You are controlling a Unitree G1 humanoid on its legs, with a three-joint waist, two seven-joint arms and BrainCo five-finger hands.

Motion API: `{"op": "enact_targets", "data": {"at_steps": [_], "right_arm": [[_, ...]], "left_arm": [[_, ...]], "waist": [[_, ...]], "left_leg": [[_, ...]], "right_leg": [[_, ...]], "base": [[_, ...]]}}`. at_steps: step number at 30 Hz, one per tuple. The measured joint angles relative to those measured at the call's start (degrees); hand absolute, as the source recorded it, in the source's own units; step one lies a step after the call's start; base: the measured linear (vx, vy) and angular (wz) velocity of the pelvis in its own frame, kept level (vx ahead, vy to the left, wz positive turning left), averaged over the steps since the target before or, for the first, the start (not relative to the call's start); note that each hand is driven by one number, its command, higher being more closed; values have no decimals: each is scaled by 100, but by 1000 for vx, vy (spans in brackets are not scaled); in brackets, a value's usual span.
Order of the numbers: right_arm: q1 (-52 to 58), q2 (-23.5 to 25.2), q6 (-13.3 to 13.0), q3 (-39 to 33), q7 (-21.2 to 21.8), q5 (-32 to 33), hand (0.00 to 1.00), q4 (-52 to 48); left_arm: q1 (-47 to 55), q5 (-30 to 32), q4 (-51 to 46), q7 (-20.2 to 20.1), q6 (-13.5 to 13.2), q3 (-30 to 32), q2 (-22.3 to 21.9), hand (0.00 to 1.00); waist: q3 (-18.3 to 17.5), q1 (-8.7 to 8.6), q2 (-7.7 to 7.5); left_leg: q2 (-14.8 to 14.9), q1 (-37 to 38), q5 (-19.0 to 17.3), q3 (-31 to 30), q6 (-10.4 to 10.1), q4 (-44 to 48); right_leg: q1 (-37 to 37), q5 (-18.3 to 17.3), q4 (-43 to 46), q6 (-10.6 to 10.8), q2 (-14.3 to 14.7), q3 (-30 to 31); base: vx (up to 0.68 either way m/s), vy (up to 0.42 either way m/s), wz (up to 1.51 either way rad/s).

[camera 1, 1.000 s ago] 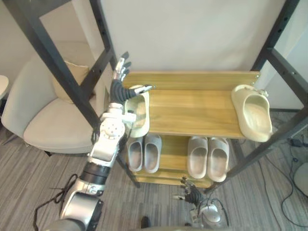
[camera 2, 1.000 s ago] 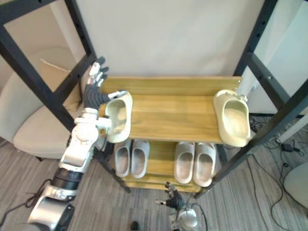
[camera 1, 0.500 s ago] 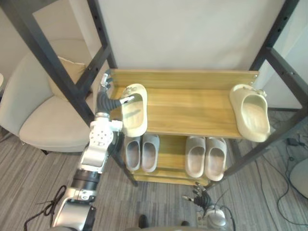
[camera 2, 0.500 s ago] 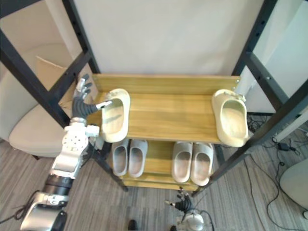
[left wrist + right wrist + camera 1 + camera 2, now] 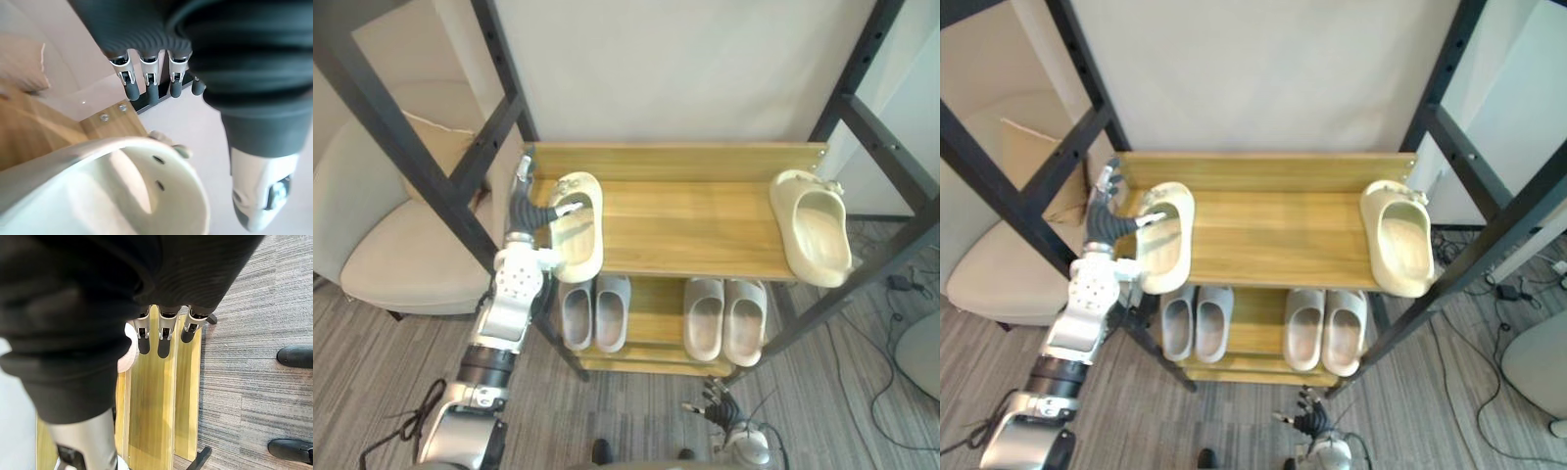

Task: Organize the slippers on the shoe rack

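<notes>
Top shelf of the light wooden two-tier shoe rack point(image 5: 705, 225): the whole view has shifted against a second ago, so we log camera motion and read change only relative to the rack. The lower shelf carries two pairs of pale grey foam slippers, one on the left point(image 5: 595, 311) and one on the right point(image 5: 722, 318), each side by side. Above, the cream foam slipper at the left end point(image 5: 578, 235) lies on the shelf just as it did a second ago; its near end sits at or just over the front lip. Its mate, the cream foam slipper at the right end point(image 5: 815, 230), is well apart from it and likewise overhangs slightly. The left hand point(image 5: 522, 201) has dropped from above the back board to the left slipper's outer side. Its fingers are straight and relaxed and its thumb reaches over the rim; we cannot tell whether it touches. The right hand point(image 5: 718, 403) hangs low with loose fingers, holding nothing. Our judgement: set-down is done and the left hand is open, but the cream pair is not yet together.
</notes>
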Motion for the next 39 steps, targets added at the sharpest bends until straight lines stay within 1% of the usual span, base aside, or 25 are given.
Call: {"op": "enact_targets", "data": {"at_steps": [6, 11, 18, 19, 25, 29, 34, 36, 39], "right_arm": [[-11, 30, 45, 2, -24, 8, 0, 0], [4, 29, 104, 0, -36, 10, 0, 0], [0, 35, 108, -5, -73, 12, 0, -2], [-8, 36, 109, -6, -88, 12, 0, -2], [4, 40, 110, -6, -89, 11, 0, -6], [12, 41, 110, -5, -90, 11, 0, -6], [17, 44, 110, -3, -90, 12, 0, -6], [46, 37, 110, 3, -88, 14, 0, -29], [114, 38, 110, 6, -88, 19, 0, -42]], "left_arm": [[-15, 110, 101, 4, 93, 2, 120, 0], [-81, 220, 185, 3, 141, 19, 126, 0], [-197, 278, 239, -4, 196, 86, 125, 0], [-314, 325, 384, -3, 214, 82, 123, 0], [-426, 336, 519, -5, 250, 79, 123, 0], [-513, 457, 606, -26, 352, 79, 123, 0], [-708, 907, 839, -44, 493, 78, 123, 0], [-821, 1262, 909, -105, 672, 73, 108, 0], [-893, 1514, 923, -164, 803, 61, 90, 0]], "waist": [[1, 14, -2], [1, 14, -3], [1, 9, -4], [1, 4, -4], [1, 3, -4], [1, 4, -4], [1, 8, -3], [1, 9, -3], [1, 11, -3]], "left_leg": [[16, -27, -3, 102, -5, -2], [27, -32, -11, 112, -16, -10], [39, -141, -8, 112, -21, 0], [41, -156, -8, 116, -21, 1], [44, -164, -8, 132, -21, 0], [48, -163, -8, 165, -21, 0], [52, -142, -6, 254, -22, 1], [85, -130, -5, 264, -21, 3], [86, -146, -5, 268, -21, 3]], "right_leg": [[-93, 11, 22, -12, 3, 58], [-109, 10, 22, -13, 13, 58], [-203, 19, 28, -25, 26, 55], [-206, 19, 21, -25, 30, 54], [-251, 23, 24, -30, 30, 67], [-265, 33, 24, -37, 34, 108], [-267, 54, 24, -36, 36, 151], [-287, 67, 45, -35, 34, 211], [-337, 74, 83, -30, 34, 267]], "base": [[-11, 5, -7], [0, 1, -1], [7, 0, 0], [0, 0, 0], [0, 0, 0], [-5, 5, -3], [-9, 10, -5], [-19, 6, -9], [-27, 11, -6]]}}
